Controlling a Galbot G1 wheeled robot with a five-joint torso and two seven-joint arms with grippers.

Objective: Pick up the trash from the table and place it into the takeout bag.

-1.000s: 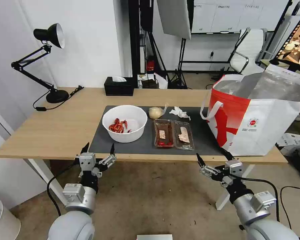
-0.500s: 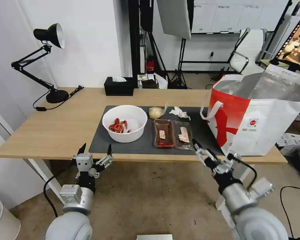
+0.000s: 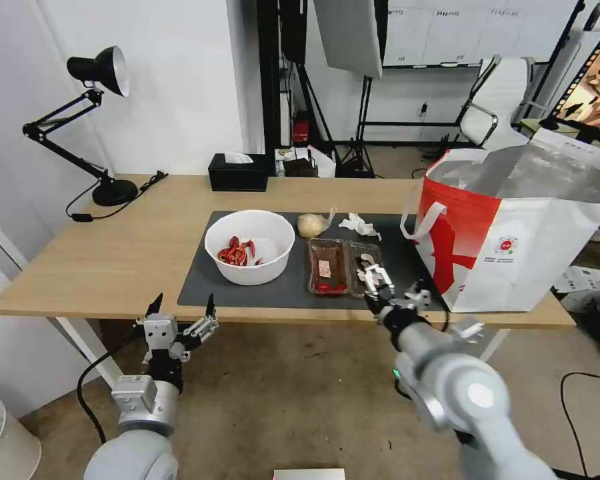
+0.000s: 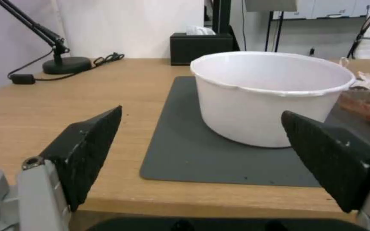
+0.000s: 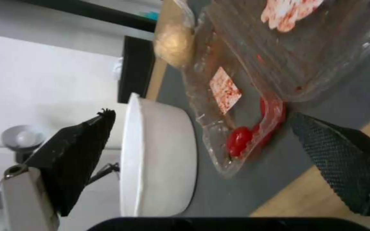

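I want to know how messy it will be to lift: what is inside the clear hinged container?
The clear hinged container lies open on the mat. Each half holds a red-stained scrap of paper, with red pieces at the near corner. The right gripper, open, covers part of the right half.

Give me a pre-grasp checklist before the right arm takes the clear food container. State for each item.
1. Right gripper open: ok, jaws spread wide in its wrist view.
2. Right gripper lined up with the clear container: ok, it hangs over the container's near right part.
3. Container free of neighbours: not ok, the tied bag with the pale ball sits against its back edge.
4. Bag mouth open: ok, foil lining visible.
5. Container halves latched: not ok, it lies folded open.
6. Left gripper out of the way: ok, open in front of the table edge.
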